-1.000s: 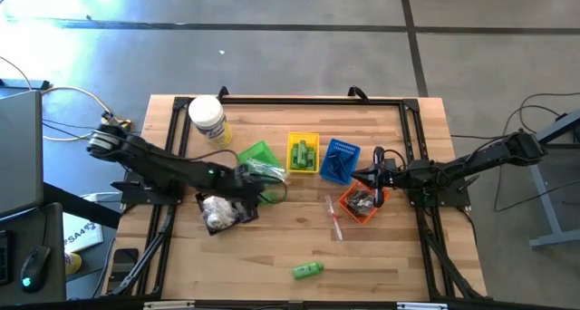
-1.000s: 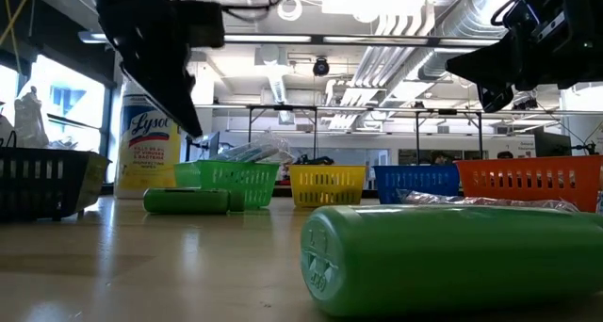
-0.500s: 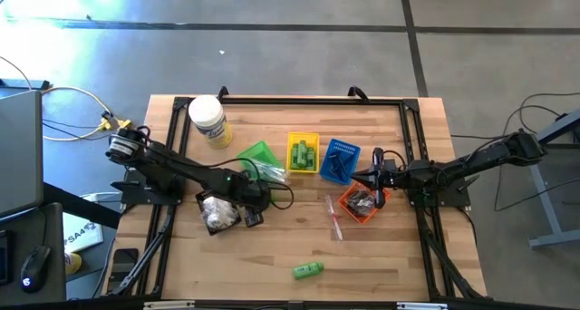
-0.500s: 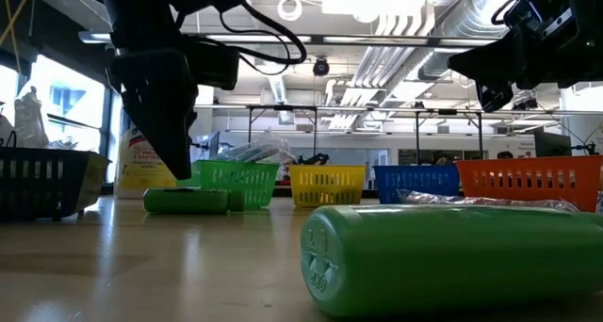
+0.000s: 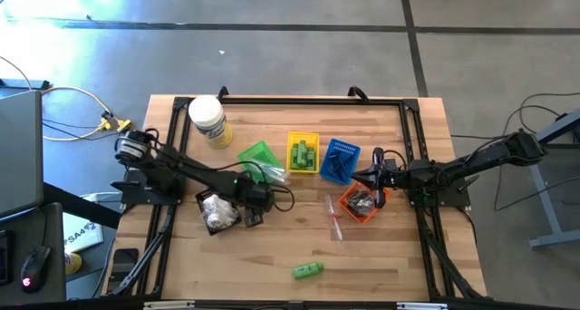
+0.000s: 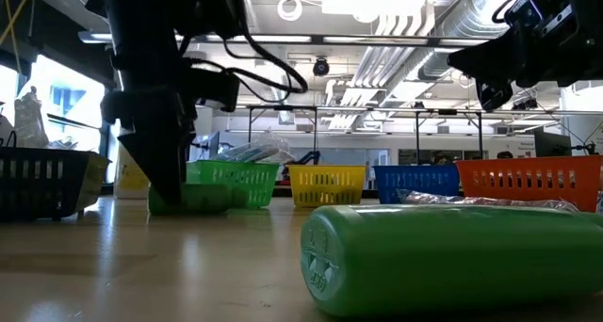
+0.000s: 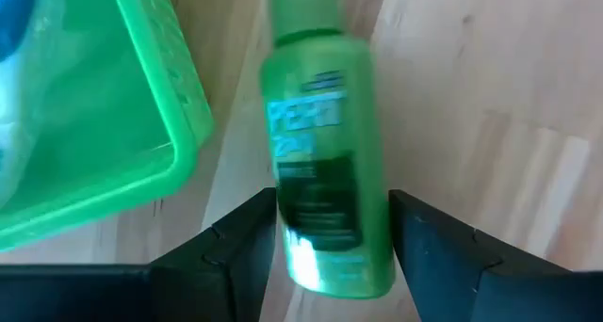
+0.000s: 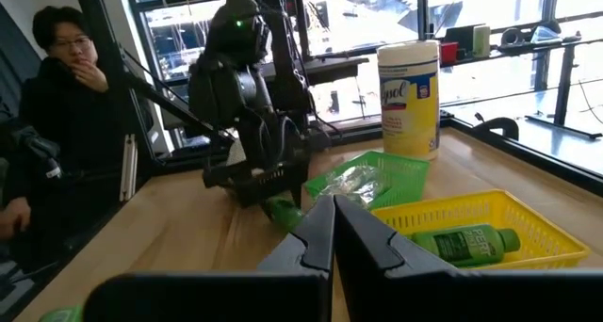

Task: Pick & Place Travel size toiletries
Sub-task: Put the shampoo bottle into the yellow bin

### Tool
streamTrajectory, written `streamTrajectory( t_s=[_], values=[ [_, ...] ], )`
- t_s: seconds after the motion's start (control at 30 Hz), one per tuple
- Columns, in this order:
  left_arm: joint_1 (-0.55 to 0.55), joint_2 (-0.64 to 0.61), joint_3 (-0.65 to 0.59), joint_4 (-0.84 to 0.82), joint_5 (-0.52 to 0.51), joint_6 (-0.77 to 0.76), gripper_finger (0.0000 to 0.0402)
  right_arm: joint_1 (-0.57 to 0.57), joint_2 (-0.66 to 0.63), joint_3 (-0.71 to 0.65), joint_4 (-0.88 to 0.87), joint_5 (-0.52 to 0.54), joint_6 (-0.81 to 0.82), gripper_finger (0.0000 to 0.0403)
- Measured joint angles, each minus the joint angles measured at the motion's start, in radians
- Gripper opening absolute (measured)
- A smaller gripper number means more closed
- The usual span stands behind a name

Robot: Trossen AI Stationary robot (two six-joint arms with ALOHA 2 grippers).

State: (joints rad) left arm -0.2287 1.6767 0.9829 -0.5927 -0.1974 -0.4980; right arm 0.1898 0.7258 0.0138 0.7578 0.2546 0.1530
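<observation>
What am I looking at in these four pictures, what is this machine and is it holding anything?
It is a robot with two dark arms at a wooden table, each ending in a two-finger pincer. One picture looks straight down, one looks level across the tabletop, and two come from cameras on the arms' wrists.

On the table stand green, yellow, blue, orange and black baskets, plus a white Lysol jar. One small green bottle lies near the front.

The left pincer is down over another green bottle beside the green basket, fingers either side; it is not lifted. The right pincer waits shut near the orange basket, holding nothing.
</observation>
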Motion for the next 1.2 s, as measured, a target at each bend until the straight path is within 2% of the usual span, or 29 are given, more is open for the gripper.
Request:
streamTrajectory(
  t_s=[0.23,0.43,0.63,0.87,1.2],
  values=[
    [0.034,0.041,0.002,0.002,0.007,0.006,0.0196,0.0,0.0,0.0,0.002,-0.003,0.002,0.0003],
    [0.032,0.041,0.001,0.018,0.009,0.081,0.0194,0.0,0.0,0.0,0.004,-0.003,0.003,0.0003],
    [0.032,0.041,0.001,0.02,0.03,0.083,0.015,0.0,0.0,0.0,0.009,-0.003,0.004,0.0003],
    [0.032,0.042,0.001,0.036,0.034,0.103,0.0146,0.0,0.0,0.0,0.009,-0.004,0.004,0.0003],
    [0.003,-0.048,0.004,0.124,0.086,0.153,0.0125,0.0,0.0,0.0,0.02,-0.051,0.004,0.0003]
  ],
)
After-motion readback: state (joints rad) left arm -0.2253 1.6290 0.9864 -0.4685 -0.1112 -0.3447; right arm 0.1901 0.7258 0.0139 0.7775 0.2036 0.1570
